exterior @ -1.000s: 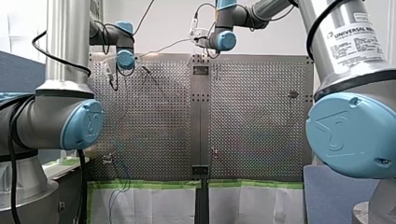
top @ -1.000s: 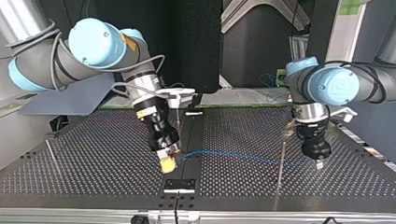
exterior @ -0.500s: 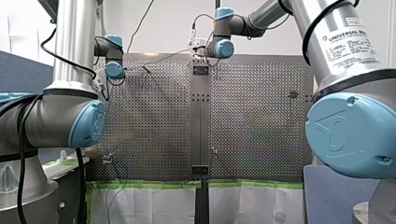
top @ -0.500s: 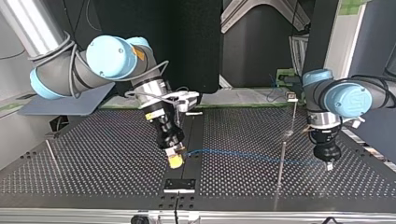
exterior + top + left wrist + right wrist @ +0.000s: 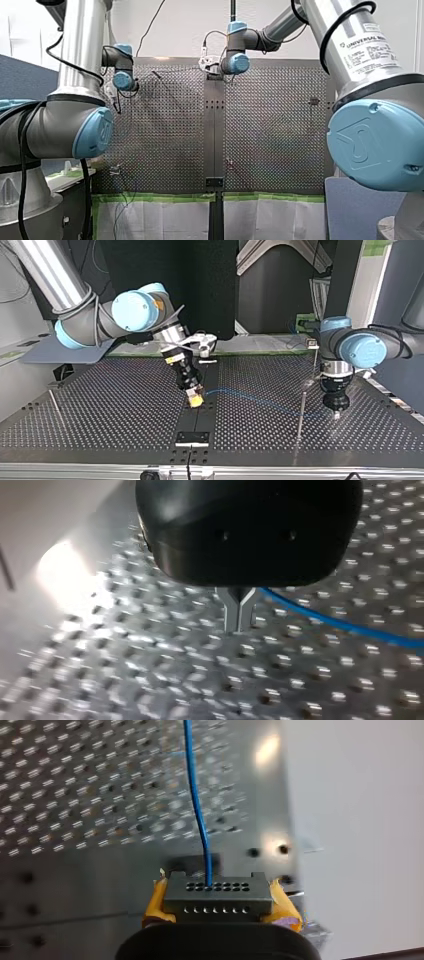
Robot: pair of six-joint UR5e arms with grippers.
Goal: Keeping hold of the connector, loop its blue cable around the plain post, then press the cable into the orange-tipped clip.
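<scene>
My right gripper (image 5: pixel 218 912) is shut on the grey connector (image 5: pixel 217 894), its yellow pads (image 5: pixel 156 901) pressed against both ends. The blue cable (image 5: pixel 196 795) leaves the connector's face and runs ahead over the perforated plate. In the top view, my right gripper (image 5: pixel 194 399) hangs over the middle strip, and the blue cable (image 5: pixel 260 401) bows across to my left gripper (image 5: pixel 337 414). The plain post (image 5: pixel 301 412) leans just beside that gripper. My left gripper's metal fingers (image 5: pixel 239 611) are shut, with the cable (image 5: pixel 340 624) passing close behind them.
A thin post topped by a small block (image 5: pixel 314 356) stands behind the plain post. Another bare post (image 5: pixel 55 407) leans at the top view's left. A black bracket (image 5: pixel 192 437) sits on the perforated table (image 5: pixel 110 410) near the front edge.
In the top view my right gripper has carried the connector away from the camera and slightly right. My left gripper swung right, then back left. The cable now bows more.
</scene>
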